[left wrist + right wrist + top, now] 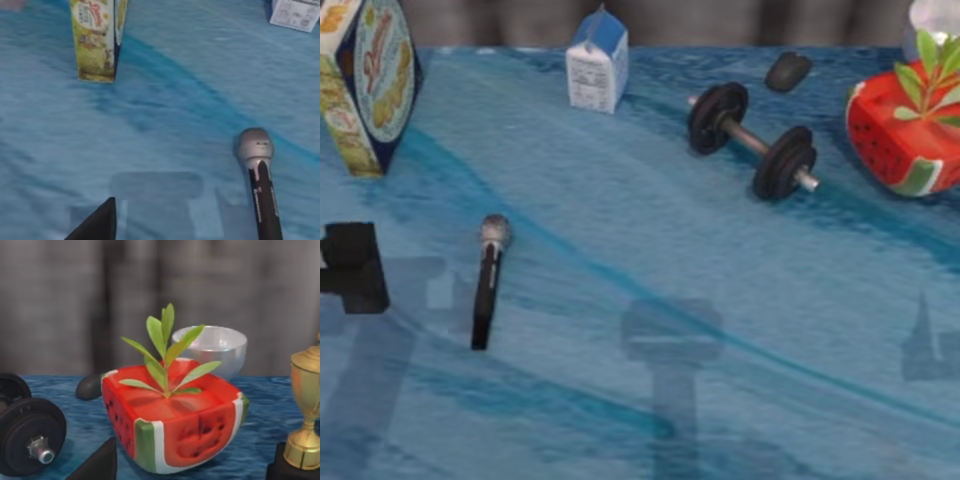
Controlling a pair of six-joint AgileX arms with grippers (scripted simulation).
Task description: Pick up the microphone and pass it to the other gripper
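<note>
Microphone [488, 280] lies flat near the table's [650, 400] left edge, mesh head toward the far edge, handle toward the near edge, open cloth all round. Left arm [355, 265] sits at that edge, just beside it; dumbbell [752, 140] lies well apart.

Left wrist view adds one finger [97, 225] short of the microphone [257, 175]; its claw state cannot be told.

Right wrist view alone shows a trophy [305, 425] beside the watermelon planter [175, 425]; right claw state cannot be told.

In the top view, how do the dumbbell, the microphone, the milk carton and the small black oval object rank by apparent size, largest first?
1. dumbbell
2. microphone, about as long as the dumbbell but much slimmer
3. milk carton; bulkier than the microphone, so second place is unsure
4. small black oval object
</note>
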